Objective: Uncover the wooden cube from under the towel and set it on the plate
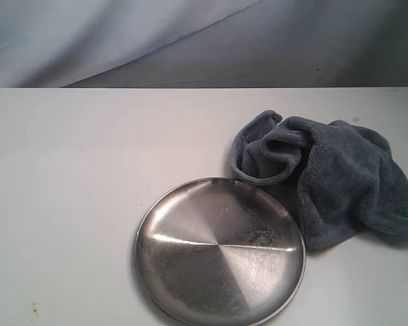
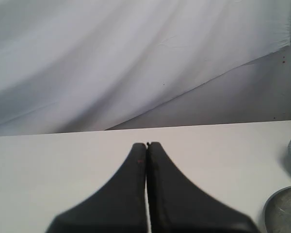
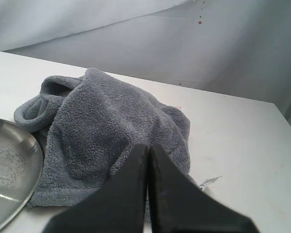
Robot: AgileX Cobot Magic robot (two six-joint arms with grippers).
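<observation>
Finding 1: The towel (image 1: 326, 176) lies bunched in a loose mound on the white table (image 1: 68, 204), to the right of the plate (image 1: 217, 251). Its near fold appears to meet the plate's rim.

Finding 2: The wooden cube shows in no view. Judged from the task and the towel's raised bulk, it most likely sits beneath the mound. Its exact spot cannot be told.

Finding 3: The plate is bare and lies flat just beside the towel, which makes for a short carry once the cube is freed.

Finding 4: The right gripper (image 3: 148, 145) is above the towel (image 3: 102, 126), jaws pressed together and holding nothing. It is the arm nearer the cloth and the better placed to lift it. A small white tag (image 3: 208, 182) shows at the towel's edge.

Finding 5: The left gripper (image 2: 146, 144) is over bare table, jaws likewise clenched and empty, with the plate's rim (image 2: 283, 208) off to one side. Neither arm appears in the exterior view.

Assessment: No step of the task is done. The jaws must open before any grasp of the cloth.
</observation>
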